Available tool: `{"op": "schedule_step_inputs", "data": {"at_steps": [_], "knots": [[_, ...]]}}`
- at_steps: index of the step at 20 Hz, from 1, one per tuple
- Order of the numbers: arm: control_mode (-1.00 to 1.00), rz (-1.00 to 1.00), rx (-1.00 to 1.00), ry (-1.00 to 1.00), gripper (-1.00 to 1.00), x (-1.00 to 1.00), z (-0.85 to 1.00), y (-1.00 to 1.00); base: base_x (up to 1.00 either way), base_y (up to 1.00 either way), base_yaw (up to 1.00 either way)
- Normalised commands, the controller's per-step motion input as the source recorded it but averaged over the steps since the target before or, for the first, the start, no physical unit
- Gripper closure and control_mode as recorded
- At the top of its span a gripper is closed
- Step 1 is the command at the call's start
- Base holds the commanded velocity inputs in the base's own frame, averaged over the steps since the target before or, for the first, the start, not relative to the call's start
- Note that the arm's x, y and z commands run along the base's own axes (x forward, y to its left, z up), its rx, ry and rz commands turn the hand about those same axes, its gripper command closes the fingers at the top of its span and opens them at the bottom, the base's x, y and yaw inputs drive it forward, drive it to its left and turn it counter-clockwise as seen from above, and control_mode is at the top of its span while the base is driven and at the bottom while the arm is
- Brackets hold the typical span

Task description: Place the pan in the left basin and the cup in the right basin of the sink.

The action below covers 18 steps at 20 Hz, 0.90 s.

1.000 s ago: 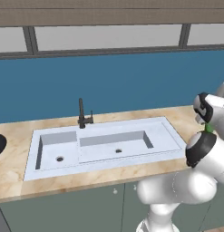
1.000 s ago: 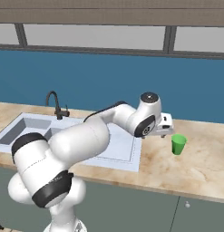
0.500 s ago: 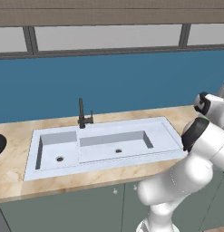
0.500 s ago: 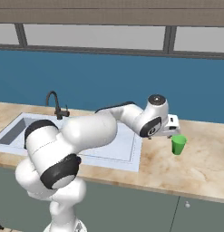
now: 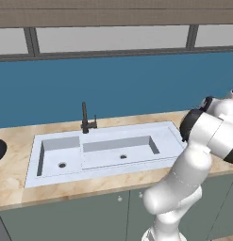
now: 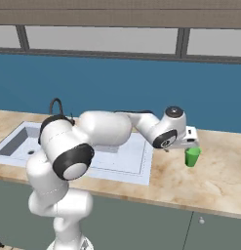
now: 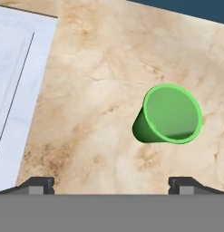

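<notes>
cup (image 7: 168,115): upright on counter, probably light, slick, tapered | my gripper (image 7: 111,183): fingers wide, empty | hold: low around walls

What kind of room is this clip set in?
A rendered kitchen, it seems: a double sink with a black faucet set in a marble-look counter, cabinets below, and a green cup standing out.

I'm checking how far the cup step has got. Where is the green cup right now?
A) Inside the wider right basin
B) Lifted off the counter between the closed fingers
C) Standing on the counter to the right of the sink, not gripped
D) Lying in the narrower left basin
C: the cup stands upright on the marble counter beyond the sink rim, with the gripper open above it and its fingertips apart from it.
</notes>
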Motion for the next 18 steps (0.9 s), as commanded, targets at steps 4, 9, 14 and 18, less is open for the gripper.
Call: {"op": "schedule_step_inputs", "data": {"at_steps": [4, 9, 14, 18], "knots": [[-1.00, 0.00, 0.00, 0.01, -1.00, 0.28, -0.21, -0.24, 0.00, 0.00, 0.00], [-1.00, 0.00, 0.00, 0.01, -1.00, 0.30, -0.20, -0.23, 0.00, 0.00, 0.00], [-1.00, 0.00, 0.00, 0.01, -1.00, 0.32, -0.21, -0.20, 0.00, 0.00, 0.00], [-1.00, 0.00, 0.00, 0.01, -1.00, 0.35, -0.19, -0.20, 0.00, 0.00, 0.00]]}}
